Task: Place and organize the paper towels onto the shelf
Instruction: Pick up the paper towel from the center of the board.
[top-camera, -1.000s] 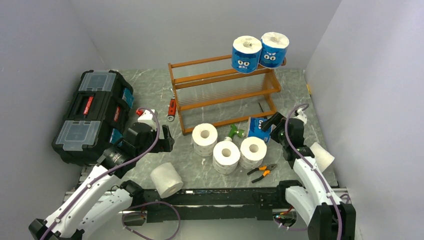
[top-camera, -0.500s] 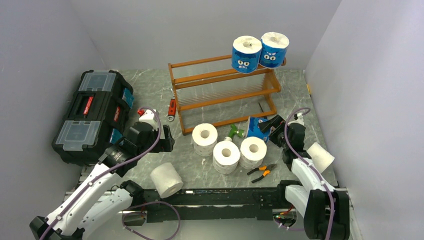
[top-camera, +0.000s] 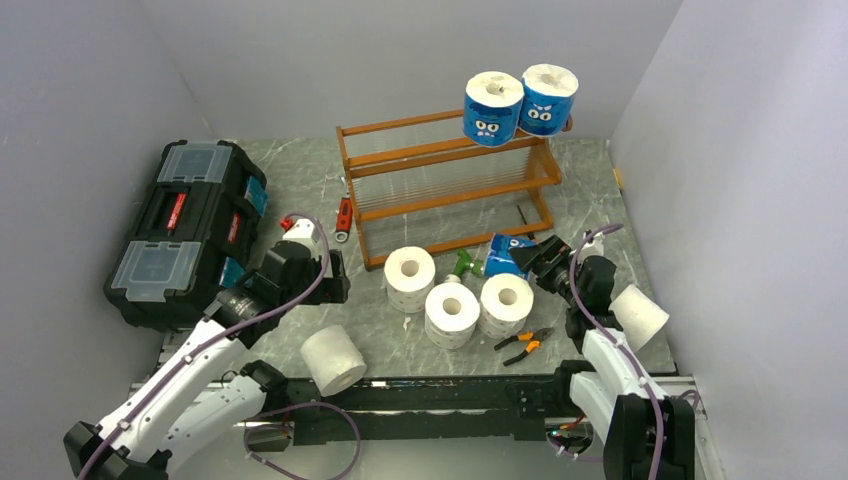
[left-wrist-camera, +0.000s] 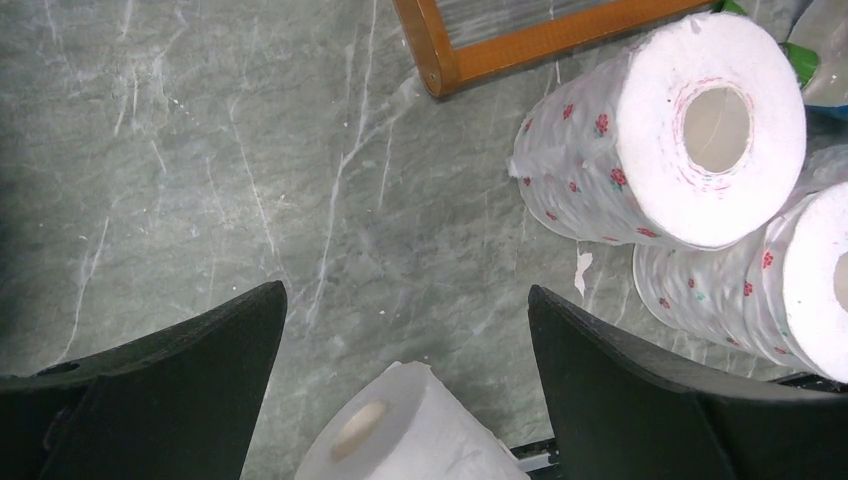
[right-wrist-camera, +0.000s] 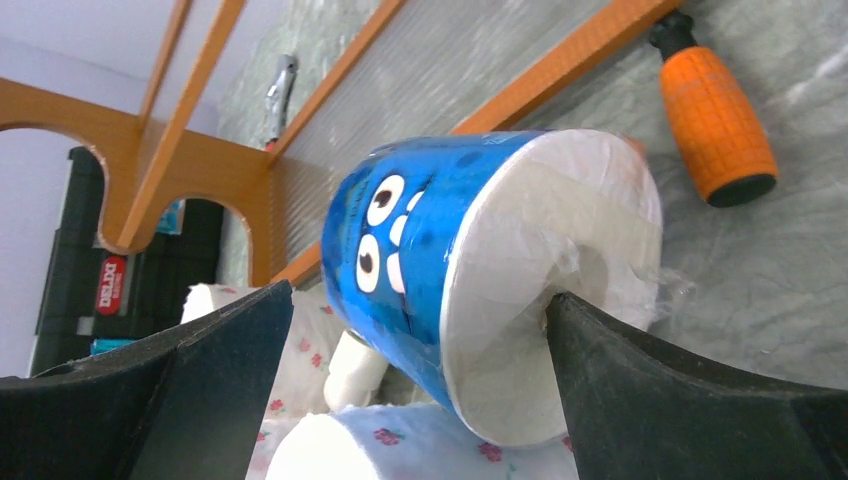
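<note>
Beside the shelf's (top-camera: 450, 190) front right corner, 1 blue-wrapped roll (top-camera: 505, 256) lies tilted between the right gripper's (top-camera: 533, 263) widely spread fingers. Its far end is hidden, and it is not clamped. Cartoon eyes show on the wrapper, and a white end with a hollow core faces the wrist camera. 3 white rolls (top-camera: 452, 312) printed with small red flowers cluster just left of it, partly hiding a green-and-white tool (top-camera: 466, 265). 2 more blue rolls (top-camera: 493, 108) sit at the top tier's right end. The left gripper (top-camera: 335, 282), fingers spread around nothing, hangs near another white roll (top-camera: 333, 360). The black toolbox (top-camera: 185, 230) is shut, its contents hard to make out.
</note>
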